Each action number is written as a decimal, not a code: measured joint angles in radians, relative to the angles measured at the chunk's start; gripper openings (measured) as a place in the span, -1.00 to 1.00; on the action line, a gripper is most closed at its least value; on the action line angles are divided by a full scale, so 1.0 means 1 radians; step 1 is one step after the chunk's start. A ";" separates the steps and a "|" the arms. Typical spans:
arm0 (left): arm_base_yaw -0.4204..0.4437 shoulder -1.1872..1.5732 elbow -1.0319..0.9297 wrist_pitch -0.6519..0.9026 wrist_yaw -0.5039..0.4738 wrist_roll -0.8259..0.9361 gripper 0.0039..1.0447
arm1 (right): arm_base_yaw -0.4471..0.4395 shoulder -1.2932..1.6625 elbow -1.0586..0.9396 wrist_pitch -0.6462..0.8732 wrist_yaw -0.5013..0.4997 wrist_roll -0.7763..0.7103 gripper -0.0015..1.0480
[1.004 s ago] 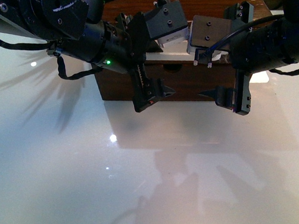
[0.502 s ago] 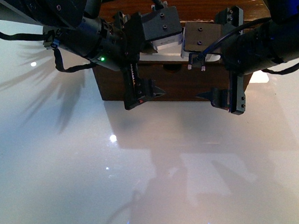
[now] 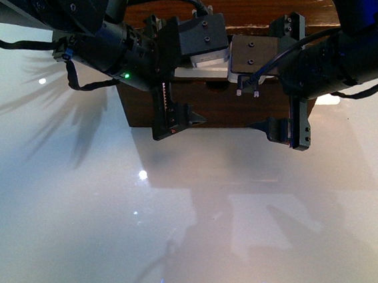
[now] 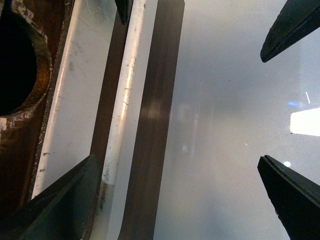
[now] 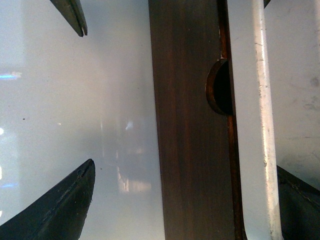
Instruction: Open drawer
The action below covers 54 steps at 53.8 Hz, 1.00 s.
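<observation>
Front view: on the white worktop's (image 3: 82, 212) far side, left hand (image 4: 185, 102) and right hand (image 5: 185, 100), both spread wide, hover at the drawer (image 3: 226, 111), apparently straddling its white bar handle (image 4: 122, 100) for a pull.

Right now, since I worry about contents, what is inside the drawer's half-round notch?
Only darkness shows in the half-round notch of the dark-brown wooden drawer; its interior is covered.

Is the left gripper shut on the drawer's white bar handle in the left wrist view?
No, the left gripper has its fingers wide apart, and the white bar handle lies close beside one of them.
</observation>
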State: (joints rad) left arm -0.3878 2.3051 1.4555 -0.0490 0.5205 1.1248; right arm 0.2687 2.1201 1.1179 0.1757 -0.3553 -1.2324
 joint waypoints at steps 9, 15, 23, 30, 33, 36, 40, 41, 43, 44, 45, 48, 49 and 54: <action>0.000 -0.007 -0.015 0.003 0.003 0.015 0.84 | 0.005 -0.002 -0.014 0.010 -0.002 -0.015 0.83; 0.000 -0.013 -0.020 -0.005 0.003 0.024 0.84 | 0.012 -0.004 -0.019 0.012 0.000 -0.018 0.83; 0.000 -0.013 -0.021 -0.012 0.006 0.043 0.84 | 0.018 -0.005 -0.023 0.004 0.000 -0.023 0.83; 0.000 -0.018 -0.029 -0.017 0.007 0.050 0.84 | 0.020 -0.008 -0.029 0.005 -0.001 -0.024 0.83; -0.001 -0.023 -0.037 -0.018 0.007 0.052 0.84 | 0.021 -0.011 -0.035 0.006 -0.003 -0.024 0.83; -0.002 -0.028 -0.043 -0.024 0.007 0.056 0.84 | 0.025 -0.015 -0.043 0.006 -0.003 -0.023 0.83; -0.003 -0.037 -0.056 -0.024 0.008 0.058 0.84 | 0.031 -0.023 -0.059 0.008 -0.003 -0.020 0.83; -0.003 -0.039 -0.059 -0.024 0.008 0.058 0.84 | 0.032 -0.025 -0.063 0.011 -0.003 -0.019 0.83; -0.004 -0.043 -0.067 -0.023 0.008 0.058 0.84 | 0.035 -0.027 -0.071 0.019 -0.002 -0.016 0.83; -0.005 -0.047 -0.072 -0.021 0.007 0.060 0.84 | 0.037 -0.029 -0.076 0.024 -0.001 -0.015 0.83; -0.006 -0.049 -0.077 -0.018 0.007 0.060 0.84 | 0.040 -0.031 -0.081 0.029 0.000 -0.014 0.83; -0.008 -0.056 -0.094 -0.008 0.007 0.061 0.84 | 0.048 -0.037 -0.101 0.048 0.005 -0.010 0.83; -0.009 -0.061 -0.103 -0.002 0.006 0.062 0.84 | 0.050 -0.040 -0.107 0.052 0.006 -0.008 0.83; -0.013 -0.080 -0.146 0.027 0.010 0.061 0.84 | 0.064 -0.059 -0.147 0.076 0.018 0.006 0.83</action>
State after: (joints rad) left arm -0.4004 2.2250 1.3098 -0.0223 0.5301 1.1858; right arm 0.3332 2.0613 0.9707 0.2520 -0.3374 -1.2266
